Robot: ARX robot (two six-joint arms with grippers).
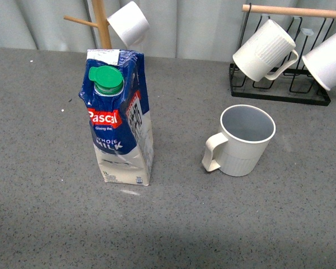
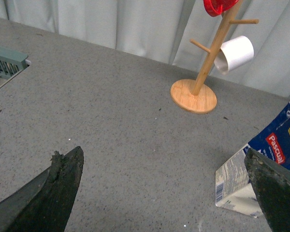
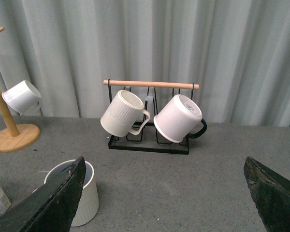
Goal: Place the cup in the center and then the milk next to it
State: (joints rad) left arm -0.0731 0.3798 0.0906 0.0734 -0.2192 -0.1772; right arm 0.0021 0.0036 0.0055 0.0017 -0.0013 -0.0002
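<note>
The cup [image 1: 243, 140], cream-white with a ribbed lower body and grey inside, stands upright on the grey table right of centre, its loop handle turned to the left. It also shows in the right wrist view, the cup [image 3: 87, 195] partly behind one dark finger. The milk [image 1: 120, 120], a blue and white Pascal carton with a green cap, stands upright left of centre. Its base, the milk [image 2: 241, 181], appears in the left wrist view. My left gripper [image 2: 164, 193] is open over bare table beside the carton. My right gripper [image 3: 164, 193] is open, holding nothing. Neither arm shows in the front view.
A black wire rack [image 1: 280, 92] with a wooden bar holds two white mugs [image 1: 265, 51] at the back right. A wooden mug tree [image 2: 198, 72] with a small white cup [image 1: 129, 23] stands at the back left. A grey curtain closes the back. A grey vent [image 2: 5, 63] lies at the table's edge.
</note>
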